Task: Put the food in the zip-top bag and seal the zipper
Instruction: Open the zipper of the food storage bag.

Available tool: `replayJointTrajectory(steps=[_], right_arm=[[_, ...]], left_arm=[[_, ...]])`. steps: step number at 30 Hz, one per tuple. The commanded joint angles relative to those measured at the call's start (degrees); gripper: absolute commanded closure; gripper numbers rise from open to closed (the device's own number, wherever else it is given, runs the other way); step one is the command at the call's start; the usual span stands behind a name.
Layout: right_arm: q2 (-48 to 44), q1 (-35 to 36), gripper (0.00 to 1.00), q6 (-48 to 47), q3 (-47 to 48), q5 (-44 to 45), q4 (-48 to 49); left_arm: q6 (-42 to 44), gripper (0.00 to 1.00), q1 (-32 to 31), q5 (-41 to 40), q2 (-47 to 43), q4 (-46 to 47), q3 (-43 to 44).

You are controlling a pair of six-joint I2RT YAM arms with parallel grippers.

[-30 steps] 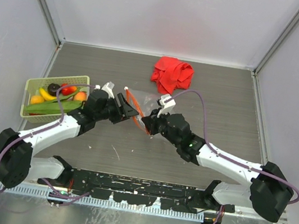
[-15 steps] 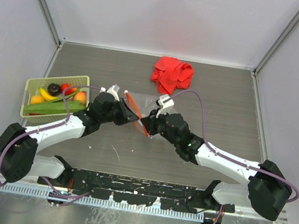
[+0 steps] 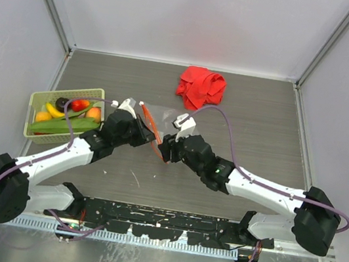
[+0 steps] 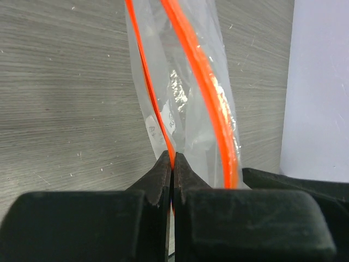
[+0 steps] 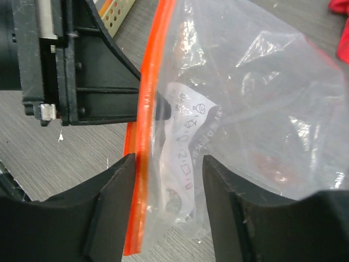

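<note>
The zip-top bag [image 3: 169, 117] is held up off the table's middle, with its mouth parted into two lips. My left gripper [image 3: 149, 134] is shut on one lip of the orange zipper [image 4: 143, 71], and in the left wrist view its tips [image 4: 173, 158] pinch the strip. The other zipper lip [image 4: 202, 71] curves away to the right. My right gripper [image 3: 162, 147] stands open; in its wrist view the jaws [image 5: 169, 161] straddle the bag's [image 5: 256, 109] corner and the zipper [image 5: 150, 82] without pressing it. The food [image 3: 71, 114] lies in the pale green basket [image 3: 40, 98] at the left.
A crumpled red cloth [image 3: 201, 85] lies at the back, beyond the bag. The basket sits close behind my left arm's forearm. Grey walls close the table on the left, back and right.
My left gripper closed onto the zipper lip. My right gripper let go of the bag's edge and opened, shifting a little left and toward the near edge.
</note>
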Motion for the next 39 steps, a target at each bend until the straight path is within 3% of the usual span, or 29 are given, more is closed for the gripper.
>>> replayJointTrajectory(steps=[1,8,22,28,39], right_arm=[[-1.1,5.6,0.40,-4.8,6.6,12.6,-3.3],[3.0,10.5,0.33,-7.6,11.2,25.0,-7.5],[3.6,11.2,0.37,-3.3,13.1,44.5,-14.3],[5.1,11.2,0.43,-1.2,14.9,44.9,-17.2],[11.1,9.4,0.43,0.3,20.9,39.4,-18.3]], left_arm=[[3.6,1.00,-2.0,-6.7,-4.1,-4.3,4.2],[5.7,1.00,-4.7,-11.1,-6.7,-8.9,7.3],[9.4,1.00,-8.1,-18.5,-7.6,-15.7,10.8],[11.0,1.00,-9.4,-20.4,-5.9,-18.7,13.1],[12.1,1.00,-13.4,-23.8,-6.5,-18.5,14.0]])
